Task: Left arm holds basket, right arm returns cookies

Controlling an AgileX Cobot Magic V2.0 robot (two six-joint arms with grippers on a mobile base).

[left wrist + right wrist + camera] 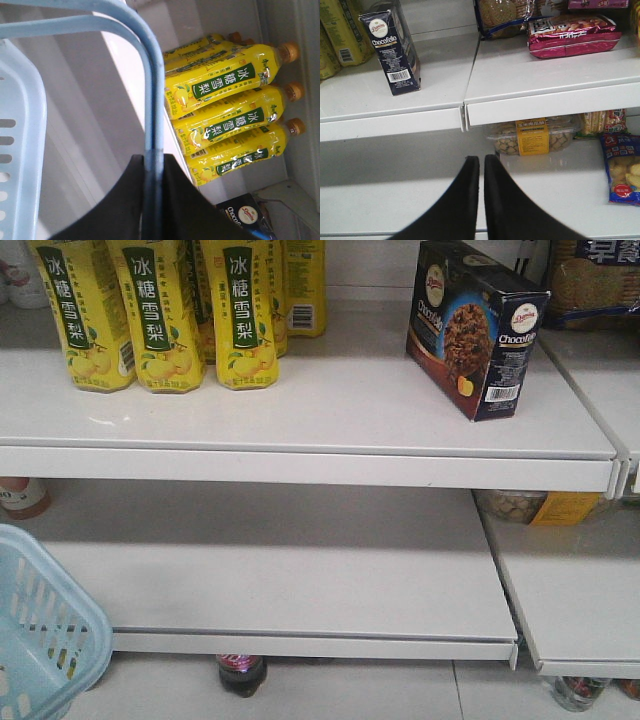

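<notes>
Dark navy cardboard cookie box [473, 328]: upright on white upper shelf [300, 410], near its right end and front edge, well apart from yellow drink bottles [160, 310]. Right gripper [481, 172]: closed, empty, before lower shelf. Left gripper [152, 175]: clamped on light blue plastic basket [40, 630] handle.

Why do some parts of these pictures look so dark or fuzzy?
Front view: the upper shelf casts a grey shadow band over the back of the shelf below; the picture is slightly soft and grainy. Left wrist view: the basket handle and the left claw sit close to the lens and look blurred, while the bottles glare brightly. Right wrist view: the right claw is a featureless black silhouette.
</notes>
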